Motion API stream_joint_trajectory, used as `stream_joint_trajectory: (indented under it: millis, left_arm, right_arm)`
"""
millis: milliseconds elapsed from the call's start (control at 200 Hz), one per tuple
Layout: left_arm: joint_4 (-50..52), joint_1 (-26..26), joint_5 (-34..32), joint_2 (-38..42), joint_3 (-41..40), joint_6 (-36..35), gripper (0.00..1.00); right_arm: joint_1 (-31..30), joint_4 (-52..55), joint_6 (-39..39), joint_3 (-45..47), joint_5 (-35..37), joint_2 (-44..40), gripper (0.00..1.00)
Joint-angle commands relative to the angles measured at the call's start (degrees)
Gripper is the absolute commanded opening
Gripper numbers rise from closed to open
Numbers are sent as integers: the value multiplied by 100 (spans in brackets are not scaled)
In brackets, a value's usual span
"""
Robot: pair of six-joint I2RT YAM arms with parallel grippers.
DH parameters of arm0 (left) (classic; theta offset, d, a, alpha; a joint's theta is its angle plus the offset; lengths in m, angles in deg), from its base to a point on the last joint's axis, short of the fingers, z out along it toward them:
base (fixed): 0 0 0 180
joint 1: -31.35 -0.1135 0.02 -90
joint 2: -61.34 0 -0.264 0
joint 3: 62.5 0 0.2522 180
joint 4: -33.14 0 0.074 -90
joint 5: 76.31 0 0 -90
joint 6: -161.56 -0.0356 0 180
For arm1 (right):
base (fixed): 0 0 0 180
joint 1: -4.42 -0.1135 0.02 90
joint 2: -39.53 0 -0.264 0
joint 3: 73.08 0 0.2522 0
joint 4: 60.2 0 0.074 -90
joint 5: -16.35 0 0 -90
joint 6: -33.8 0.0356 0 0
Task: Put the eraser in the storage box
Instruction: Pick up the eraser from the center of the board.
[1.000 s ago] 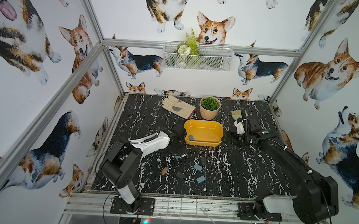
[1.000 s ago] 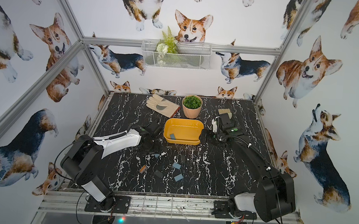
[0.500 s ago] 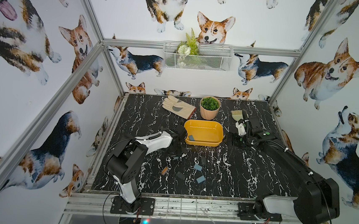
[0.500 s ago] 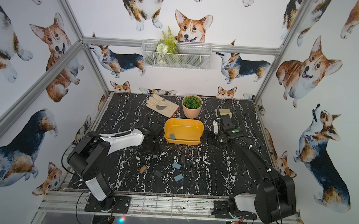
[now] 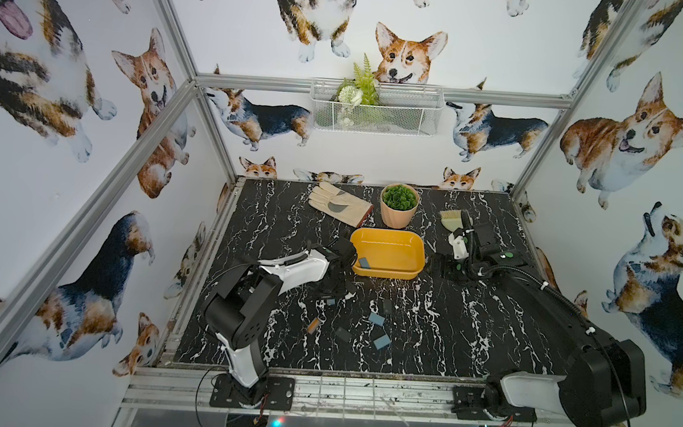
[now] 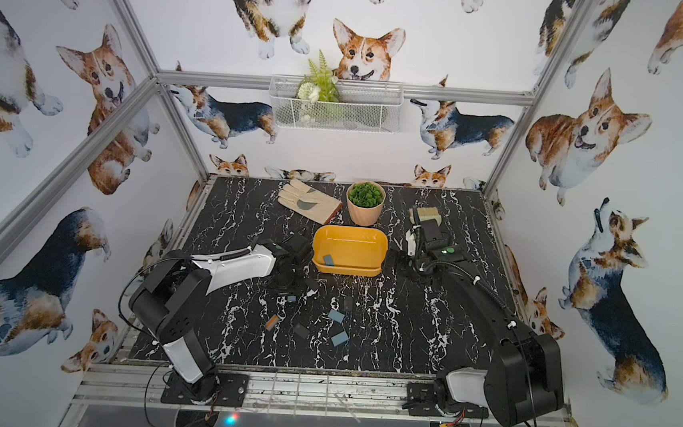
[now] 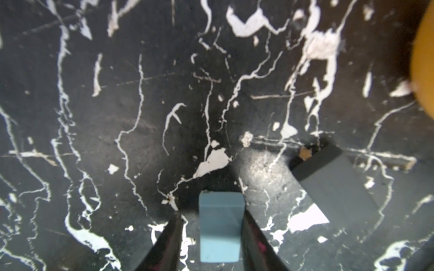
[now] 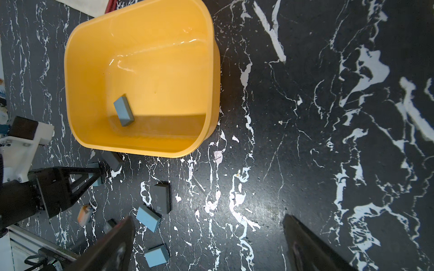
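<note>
A light blue eraser stands on the black marble table between my left gripper's jaws. One finger touches its side, and a strip of table shows between it and the other finger. In both top views this gripper points down just left of and in front of the mustard-yellow storage box. The box holds one blue-grey eraser. My right gripper hangs open and empty, right of the box.
Several more erasers lie in front of the box: blue ones, dark ones and an orange one. A glove, a plant pot and a brush sit at the back. A wire basket hangs on the wall.
My left gripper's jaws have narrowed in around the light blue eraser, and the left arm has shifted a little. The right arm has hardly moved.
</note>
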Motion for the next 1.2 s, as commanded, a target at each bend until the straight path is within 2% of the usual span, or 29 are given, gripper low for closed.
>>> stream_joint_trajectory:
  millis: [0,70,190,400,736,831,1196]
  left_arm:
    - [-148,31,213,-89,-27,13,29]
    - [-159,37,226,-91,-35,1,22]
    - [-138,37,206,-61,-36,-23,18]
    - [238,-6,-86,258,138,-234,18]
    - [1030,-166,-280,675,1332,-824,19]
    - [1169,-217,-229,550,1858,-1095,19]
    - [1421,-218,87,-1173,4095,-1631,20]
  right_arm:
    - [-5,-129,35,13,-12,-18,100]
    - [-5,-127,36,22,-3,-18,100]
    - [-5,-139,43,32,2,-18,100]
    - [-5,-166,65,50,23,-31,100]
    - [20,-204,53,25,100,-18,100]
    - [85,-198,40,22,112,-43,100]
    - [776,-28,78,426,147,-597,100]
